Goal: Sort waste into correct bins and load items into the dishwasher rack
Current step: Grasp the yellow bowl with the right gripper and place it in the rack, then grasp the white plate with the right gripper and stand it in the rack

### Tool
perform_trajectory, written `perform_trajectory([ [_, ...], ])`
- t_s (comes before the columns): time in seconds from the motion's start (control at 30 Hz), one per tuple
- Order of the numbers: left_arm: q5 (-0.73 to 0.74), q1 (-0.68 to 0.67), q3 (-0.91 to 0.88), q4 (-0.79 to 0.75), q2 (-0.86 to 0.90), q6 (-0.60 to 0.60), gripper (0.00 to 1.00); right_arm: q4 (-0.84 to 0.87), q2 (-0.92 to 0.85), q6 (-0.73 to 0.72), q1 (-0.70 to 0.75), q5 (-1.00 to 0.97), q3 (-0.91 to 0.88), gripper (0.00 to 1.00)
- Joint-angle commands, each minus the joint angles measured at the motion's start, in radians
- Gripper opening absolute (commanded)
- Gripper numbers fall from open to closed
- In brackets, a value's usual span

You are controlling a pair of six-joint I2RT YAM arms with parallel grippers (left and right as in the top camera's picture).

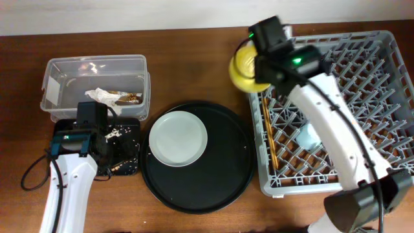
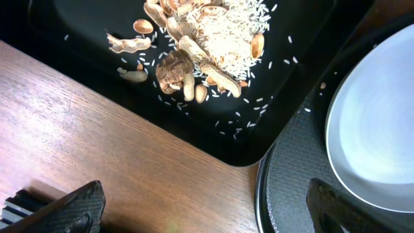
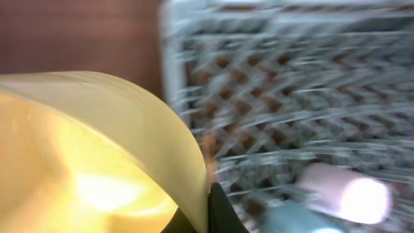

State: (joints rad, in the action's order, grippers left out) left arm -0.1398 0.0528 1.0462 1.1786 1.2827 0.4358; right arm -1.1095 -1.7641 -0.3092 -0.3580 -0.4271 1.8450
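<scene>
- 2 fingers of the left gripper stand wide apart with nothing between them. Crumbly food scraps, peanut shells and loose rice, lie just ahead of it in the shallow black tray.
- The smooth pale plate sits just right of that gripper on the round black tray, nearer this arm than the other.
- The right gripper pinches the glossy yellow bowl by its rim.
- The grey lattice dishwasher rack lies right of the held bowl and below it, so I judge the bowl must travel inward. The thin chopsticks lie along the rack's left wall.
</scene>
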Motion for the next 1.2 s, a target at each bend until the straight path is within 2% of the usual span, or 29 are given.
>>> perform_trajectory([
  [0.0, -0.014, 0.002, 0.002, -0.013, -0.011, 0.013, 0.99, 0.101, 0.002, 0.205, 0.132, -0.239, 0.012, 0.04],
  [0.1, -0.014, 0.002, 0.002, -0.037, -0.011, 0.013, 0.99, 0.229, -0.103, 0.272, 0.221, -0.743, 0.011, 0.04],
  [0.3, -0.014, 0.002, 0.002, -0.045, -0.011, 0.013, 0.99, 0.224, -0.386, 0.248, 0.247, -0.760, 0.010, 0.04],
  [0.53, -0.011, 0.002, 0.002, -0.045, -0.011, 0.013, 0.99, 0.193, -0.438, 0.195, 0.186, -0.759, 0.010, 0.04],
  [0.6, -0.011, 0.002, 0.002, -0.045, -0.011, 0.013, 0.99, 0.174, -0.438, 0.195, 0.159, -0.729, 0.006, 0.10],
  [0.63, -0.011, 0.002, 0.002, -0.045, -0.011, 0.012, 0.99, 0.128, -0.438, 0.124, 0.145, -0.725, 0.006, 0.11],
  [0.67, -0.011, 0.002, 0.002, -0.045, -0.011, 0.013, 0.99, 0.086, -0.438, 0.086, 0.138, -0.713, 0.006, 0.18],
  [0.7, -0.011, 0.002, 0.002, -0.045, -0.011, 0.013, 0.99, 0.044, -0.438, 0.086, 0.130, -0.674, 0.006, 0.27],
  [0.73, -0.011, 0.002, 0.002, -0.045, -0.011, 0.013, 0.99, -0.018, -0.438, 0.081, 0.123, -0.616, 0.006, 0.27],
  [0.77, -0.011, 0.002, 0.002, -0.045, -0.011, 0.013, 0.99, -0.067, -0.431, 0.007, 0.122, -0.593, 0.006, 0.34],
  [0.8, -0.011, 0.002, 0.002, -0.045, -0.011, 0.013, 0.99, -0.100, -0.406, -0.055, 0.122, -0.591, 0.006, 0.45],
  [0.83, -0.011, 0.002, 0.002, -0.045, -0.011, 0.012, 0.99, -0.118, -0.364, -0.070, 0.122, -0.563, 0.006, 0.54],
  [0.9, -0.011, 0.002, 0.002, -0.045, -0.011, 0.013, 0.99, -0.127, -0.233, -0.069, 0.124, -0.443, 0.006, 0.63],
  [0.93, -0.011, 0.002, 0.002, -0.044, -0.011, 0.013, 0.99, -0.140, -0.148, -0.067, 0.124, -0.344, 0.006, 0.71],
  [1.0, -0.011, 0.002, 0.002, -0.037, -0.011, 0.012, 0.99, -0.179, -0.009, -0.066, 0.124, -0.009, 0.006, 0.88],
  [1.07, -0.011, 0.002, 0.002, -0.037, -0.011, 0.012, 0.99, -0.216, 0.034, 0.020, 0.120, 0.450, 0.006, 0.91],
  [1.1, -0.011, 0.002, 0.002, -0.037, -0.011, 0.013, 0.99, -0.227, 0.016, 0.051, 0.100, 0.597, 0.005, 0.92],
  [1.17, -0.011, 0.002, 0.002, -0.024, -0.011, 0.012, 0.99, -0.227, -0.034, 0.077, 0.021, 0.642, 0.003, 0.93],
])
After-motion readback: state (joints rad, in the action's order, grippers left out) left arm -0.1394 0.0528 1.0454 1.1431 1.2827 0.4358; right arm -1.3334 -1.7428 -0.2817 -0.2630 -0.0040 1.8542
